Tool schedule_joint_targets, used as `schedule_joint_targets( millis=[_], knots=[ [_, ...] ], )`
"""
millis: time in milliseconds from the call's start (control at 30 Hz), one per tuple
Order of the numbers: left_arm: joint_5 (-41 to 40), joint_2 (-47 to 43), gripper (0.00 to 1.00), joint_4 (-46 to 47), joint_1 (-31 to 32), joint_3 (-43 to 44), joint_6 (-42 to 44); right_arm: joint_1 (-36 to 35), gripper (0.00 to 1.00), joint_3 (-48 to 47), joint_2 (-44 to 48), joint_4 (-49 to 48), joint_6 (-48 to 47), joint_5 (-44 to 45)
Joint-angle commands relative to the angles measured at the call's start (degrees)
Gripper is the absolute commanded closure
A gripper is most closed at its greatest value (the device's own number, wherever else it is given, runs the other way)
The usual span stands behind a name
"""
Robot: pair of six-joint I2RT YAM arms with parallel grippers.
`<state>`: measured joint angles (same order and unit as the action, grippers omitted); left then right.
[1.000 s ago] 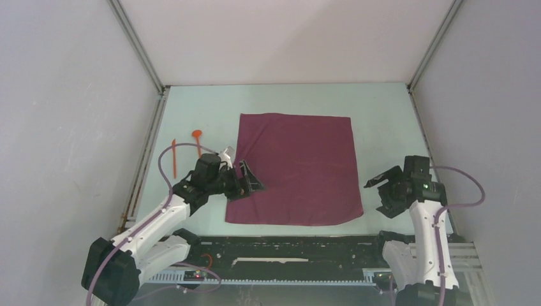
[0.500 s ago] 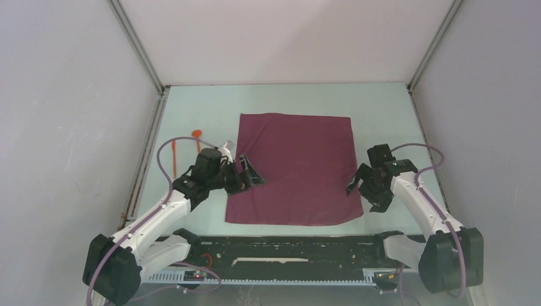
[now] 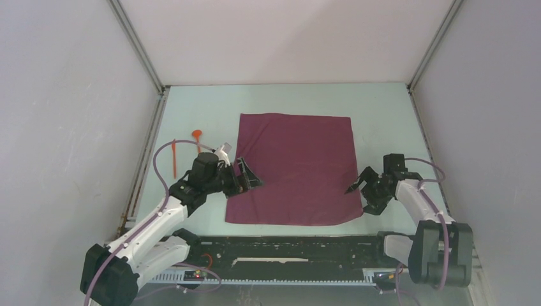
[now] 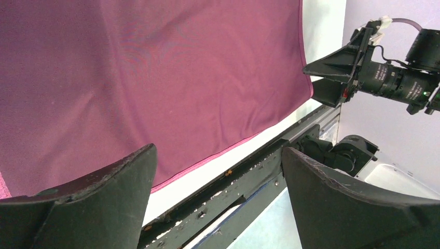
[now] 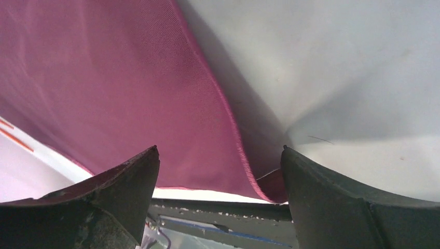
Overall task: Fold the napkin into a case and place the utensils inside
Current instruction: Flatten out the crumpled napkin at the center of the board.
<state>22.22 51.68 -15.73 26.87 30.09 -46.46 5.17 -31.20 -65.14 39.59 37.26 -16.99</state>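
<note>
The maroon napkin lies flat and unfolded as a square in the middle of the table; no case is formed. My left gripper stands open over the napkin's left edge with nothing between its fingers; its wrist view looks across the cloth. At the napkin's right edge, close to the near right corner, my right gripper is also open. In its wrist view the cloth's hem runs between the open jaws, and the corner curls up slightly. Two orange utensils, a spoon-ended one and a straight one, lie left of the napkin.
A black rail runs along the table's near edge just below the napkin. Grey walls and metal frame posts close in the pale green table on the left, right and back. The left arm's cable loops near the utensils.
The right arm has swung in from the table's right side and come down to the napkin's right edge. The left gripper has barely shifted. The napkin and utensils have not moved.
</note>
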Motion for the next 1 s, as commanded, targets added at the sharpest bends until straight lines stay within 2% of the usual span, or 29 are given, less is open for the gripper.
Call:
schedule_joint_targets(
  millis=[0, 133, 233, 300, 367, 433, 500, 600, 700, 767, 967],
  knots=[
    [-0.4, -1.0, 0.04, 0.9, 0.2, 0.1, 0.8, -1.3, 0.07, 0.3, -1.6, -2.0, -2.8, -8.0],
    [0.4, -0.3, 0.04, 1.1, 0.2, 0.3, 1.1, -3.5, 0.1, 0.4, -0.4, 5.3, 0.4, -7.6],
    [0.9, -0.7, 0.04, 0.9, 0.2, 0.4, 1.5, -4.9, 0.11, 0.5, 4.4, 13.8, 4.7, -7.1],
    [0.9, -0.7, 0.04, 0.7, 0.2, 0.4, 1.8, -4.7, 0.09, 0.5, 9.3, 20.3, 8.8, -4.4],
    [0.9, -0.5, 0.04, 0.7, 0.1, 0.5, 1.9, -3.5, 0.09, 0.1, 14.5, 26.5, 12.8, 1.9],
    [0.8, 0.0, 0.04, 0.7, 0.1, 0.7, 2.0, -3.1, 0.01, 0.1, 18.3, 27.2, 15.5, 5.2],
    [0.4, 0.7, 0.04, 0.0, -0.3, 1.6, 2.4, -2.6, 0.0, -0.8, 18.0, 25.7, 15.7, 8.3],
    [-0.4, 0.8, 0.04, -1.2, -1.8, 3.3, 2.9, -2.8, 0.0, -5.0, 12.3, 22.7, 11.9, 13.7],
    [-2.7, 1.3, 0.03, -1.2, -4.2, 5.7, 2.9, -3.9, 0.01, -9.0, 6.7, 10.9, -0.3, 9.3],
    [-4.5, 3.4, 0.02, 0.5, -5.9, 8.0, 1.5, -3.5, 0.05, -11.3, 1.9, 3.6, -4.6, 4.1],
    [-11.3, 17.2, 0.05, 14.0, -7.0, 15.2, -3.7, -1.8, 0.07, -21.1, -16.0, -15.0, -4.8, -7.7]
  ],
)
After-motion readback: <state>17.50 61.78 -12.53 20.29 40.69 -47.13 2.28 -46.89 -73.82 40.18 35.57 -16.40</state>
